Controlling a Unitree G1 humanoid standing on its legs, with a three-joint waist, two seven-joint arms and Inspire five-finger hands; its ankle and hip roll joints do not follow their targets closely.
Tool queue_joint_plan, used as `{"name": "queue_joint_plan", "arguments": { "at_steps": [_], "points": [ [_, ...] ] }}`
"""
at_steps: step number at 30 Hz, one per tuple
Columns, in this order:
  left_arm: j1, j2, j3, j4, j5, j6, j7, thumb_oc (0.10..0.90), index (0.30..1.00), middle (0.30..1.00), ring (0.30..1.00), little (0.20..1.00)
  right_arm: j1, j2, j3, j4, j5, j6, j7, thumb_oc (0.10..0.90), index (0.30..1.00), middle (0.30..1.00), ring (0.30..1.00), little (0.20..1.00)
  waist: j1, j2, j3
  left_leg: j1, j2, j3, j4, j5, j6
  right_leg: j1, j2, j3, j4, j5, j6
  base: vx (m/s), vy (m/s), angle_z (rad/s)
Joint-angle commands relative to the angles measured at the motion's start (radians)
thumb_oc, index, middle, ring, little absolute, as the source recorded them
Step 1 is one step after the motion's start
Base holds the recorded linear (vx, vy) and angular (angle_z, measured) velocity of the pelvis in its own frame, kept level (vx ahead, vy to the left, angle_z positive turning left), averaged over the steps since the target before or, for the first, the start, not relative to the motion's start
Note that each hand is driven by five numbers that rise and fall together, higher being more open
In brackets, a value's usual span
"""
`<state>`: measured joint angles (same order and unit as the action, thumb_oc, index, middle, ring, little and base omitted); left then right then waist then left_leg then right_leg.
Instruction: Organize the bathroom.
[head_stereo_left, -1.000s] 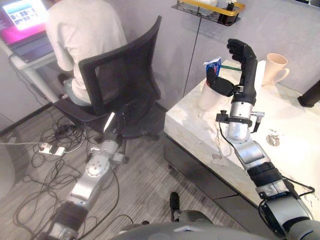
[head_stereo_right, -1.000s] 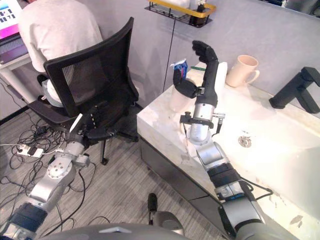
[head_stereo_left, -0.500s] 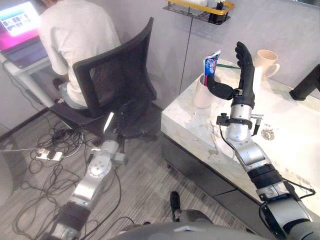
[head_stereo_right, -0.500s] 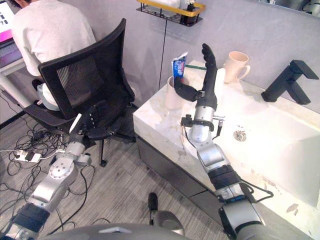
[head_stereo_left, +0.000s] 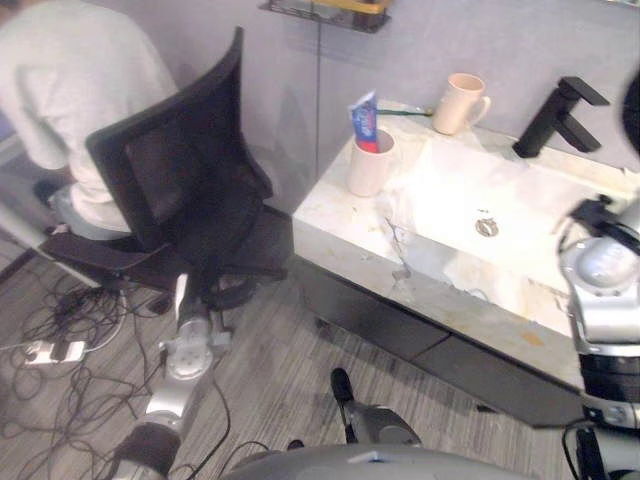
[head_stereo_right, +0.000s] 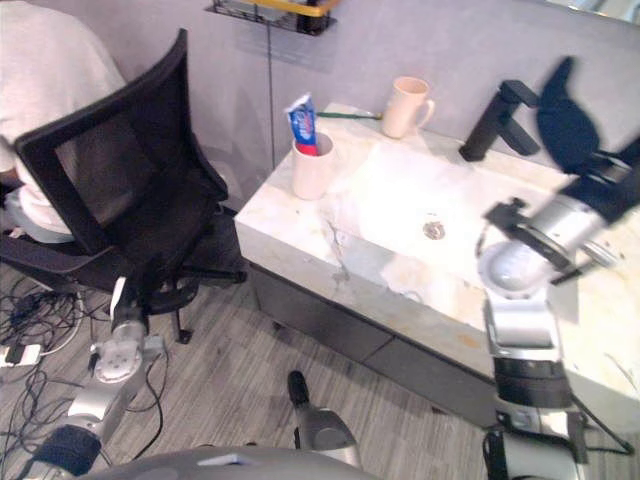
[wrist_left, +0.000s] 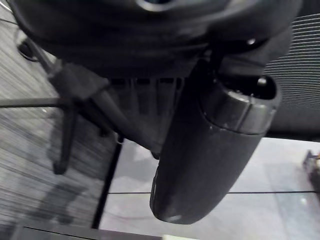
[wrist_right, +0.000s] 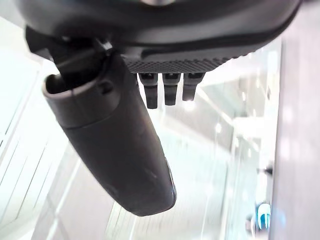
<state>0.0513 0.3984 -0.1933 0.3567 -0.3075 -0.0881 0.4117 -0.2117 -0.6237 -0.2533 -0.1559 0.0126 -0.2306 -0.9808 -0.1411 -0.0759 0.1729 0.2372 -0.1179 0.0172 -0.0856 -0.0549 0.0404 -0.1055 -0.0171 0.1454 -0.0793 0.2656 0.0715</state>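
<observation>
The right hand (head_stereo_right: 567, 110) is raised beside the black angular faucet (head_stereo_right: 497, 118), fingers straight, holding nothing. The left hand (wrist_left: 210, 150) hangs low near the black mesh office chair (head_stereo_left: 185, 180), also empty. The blue toothpaste tube (head_stereo_right: 304, 124) stands in the white ceramic cup (head_stereo_right: 312, 168) at the marble bench (head_stereo_right: 350, 250) edge. Risk: a sweeping arm may tip the cup over the edge.

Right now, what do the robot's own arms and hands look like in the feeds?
Both arms are silver-grey metal segments with rounded joints and black bands near the body. The right hand is dark, almost black, above a silver wrist with a black bracket. The left hand is dark as well, with a smooth rounded thumb capped by a grey ring.
</observation>
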Motion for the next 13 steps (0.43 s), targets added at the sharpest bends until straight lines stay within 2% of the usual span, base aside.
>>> {"name": "queue_joint_plan", "arguments": {
  "at_steps": [1,3,4,5,6,8,10,11,13],
  "points": [
    [-0.017,0.034,0.057,-0.036,0.034,-0.145,0.048,0.8,0.9,0.9,0.9,0.9,-0.005,-0.1,-0.091,-0.02,-0.078,-0.082,-0.163,0.8,0.9,0.9,0.9,0.9,-0.005,0.001,-0.043,-0.07,-0.017,-0.043,-0.002,-0.013,0.031,-0.1,0.048,-0.069,0.028,0.032,0.08,-0.11,0.02,-0.18],
    [0.009,0.031,0.079,0.045,0.056,-0.17,0.079,0.8,0.9,0.9,0.9,0.9,0.082,-0.122,-0.192,0.039,-0.022,-0.097,-0.221,0.8,0.9,0.9,0.9,0.9,-0.016,-0.008,-0.037,-0.078,-0.002,-0.004,-0.002,-0.008,0.024,-0.118,0.029,-0.109,0.054,0.054,0.099,-0.14,-0.004,-0.26],
    [0.009,0.031,0.077,0.047,0.056,-0.172,0.079,0.8,0.9,0.9,0.9,0.9,0.084,-0.122,-0.194,0.04,-0.021,-0.098,-0.221,0.8,0.9,0.9,0.9,0.9,-0.014,-0.008,-0.037,-0.078,-0.002,-0.003,-0.002,-0.009,0.024,-0.119,0.029,-0.108,0.055,0.053,0.099,-0.13,-0.012,-0.44],
    [0.022,0.03,0.093,0.09,0.018,-0.165,0.07,0.8,0.9,0.9,0.9,0.9,0.137,-0.136,-0.244,0.072,0.004,-0.069,-0.251,0.8,0.9,0.9,0.9,0.9,-0.02,-0.004,-0.036,-0.078,0.015,0.019,-0.002,-0.015,0.022,-0.113,0.022,-0.122,0.08,0.04,0.106,-0.12,-0.025,-0.55],
    [0.033,0.01,0.123,0.166,-0.007,-0.19,0.05,0.8,0.9,0.9,0.9,0.9,0.186,-0.15,-0.304,0.117,0.074,-0.079,-0.255,0.8,0.9,0.9,0.9,0.9,-0.03,-0.005,-0.04,-0.089,0.031,0.039,-0.002,-0.008,0.019,-0.106,0.013,-0.113,0.101,0.025,0.105,-0.15,-0.04,-0.57],
    [0.028,-0.008,0.158,0.272,-0.032,-0.203,0.015,0.8,0.9,0.9,0.9,0.9,0.245,-0.161,-0.388,0.199,0.113,-0.07,-0.262,0.8,0.9,0.9,0.9,0.9,-0.042,0.001,-0.051,-0.105,0.056,0.065,-0.002,0.002,0.012,-0.092,-0.003,-0.091,0.138,-0.005,0.101,-0.15,-0.068,-0.4],
    [0.017,-0.011,0.176,0.339,-0.033,-0.203,0.02,0.8,0.9,0.9,0.9,0.9,0.292,-0.163,-0.441,0.265,0.184,-0.097,-0.267,0.8,0.9,0.9,0.9,0.9,-0.056,0.005,-0.058,-0.118,0.079,0.09,-0.002,0.008,0.006,-0.073,-0.022,-0.082,0.16,-0.029,0.098,-0.14,-0.082,-0.29],
    [-0.005,-0.017,0.194,0.433,-0.051,-0.226,0.012,0.8,0.9,0.9,0.9,0.9,0.346,-0.157,-0.498,0.362,0.205,-0.112,-0.243,0.8,0.9,0.9,0.9,0.9,-0.061,0.016,-0.063,-0.126,0.105,0.116,-0.002,0.008,0.002,-0.038,-0.047,-0.084,0.196,-0.073,0.094,-0.14,-0.091,-0.23],
    [-0.03,-0.015,0.203,0.509,-0.064,-0.231,0.006,0.8,0.9,0.9,0.9,0.9,0.371,-0.16,-0.523,0.462,0.257,-0.125,-0.224,0.8,0.9,0.9,0.9,0.9,-0.062,0.021,-0.069,-0.145,0.123,0.143,-0.002,0.022,-0.004,-0.007,-0.072,-0.091,0.217,-0.098,0.087,-0.16,-0.095,-0.21]
  ]
}}
